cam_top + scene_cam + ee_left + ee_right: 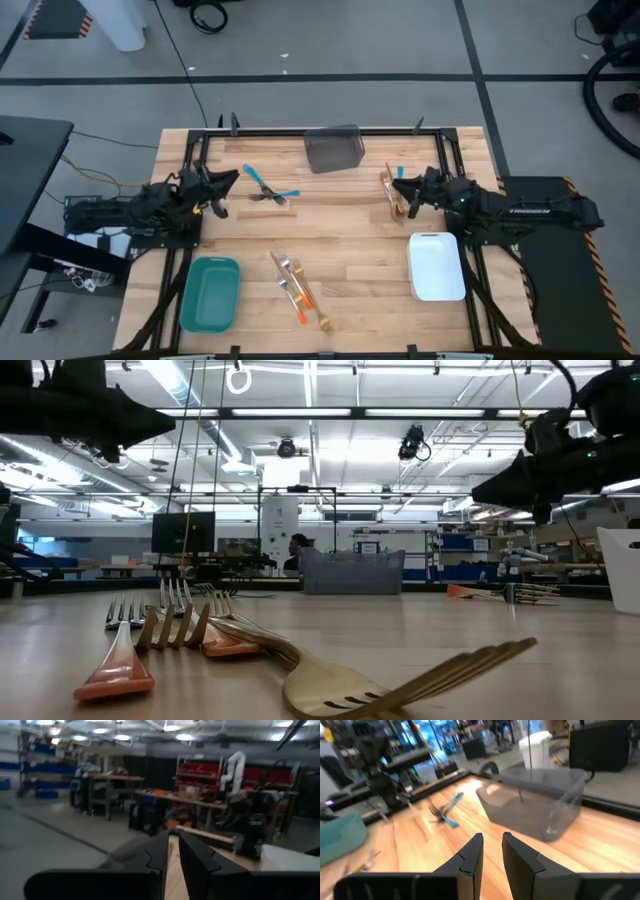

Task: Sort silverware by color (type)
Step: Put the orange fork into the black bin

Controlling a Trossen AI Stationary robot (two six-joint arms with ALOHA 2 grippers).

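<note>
High view shows the silverware lying in three loose clusters on the wooden table (340, 230): two blue-handled pieces (268, 186) crossed near the far left, a few orange, gold and blue pieces (392, 190) just beside the right gripper (397, 188), and a mixed bunch of orange and gold pieces (297, 288) at the near middle, between the teal bin (209, 293) and the white bin (437, 266). A grey bin (333, 148) sits at the far edge, centred. None of the bins appears to hold cutlery, so the sorting looks barely begun. The left gripper (228, 183) hovers at the left side, pointing toward the blue pieces; its wrist view shows the two fingers (192, 860) close together with only a thin gap and nothing between them. The right gripper's fingers (520, 855) likewise stand narrowly apart with nothing between them, raised above the wood. Both arms are moving, each at its own side of the table. From table height, gold forks (420, 680) and orange handles (115, 670) lie flat in the foreground, with the grey bin beyond them. The surface is pale plank wood inside a dark frame. Behind it stretches a workshop with shelving, benches, monitors and bright ceiling strip lights; a person (298, 552) stands far off.
</note>
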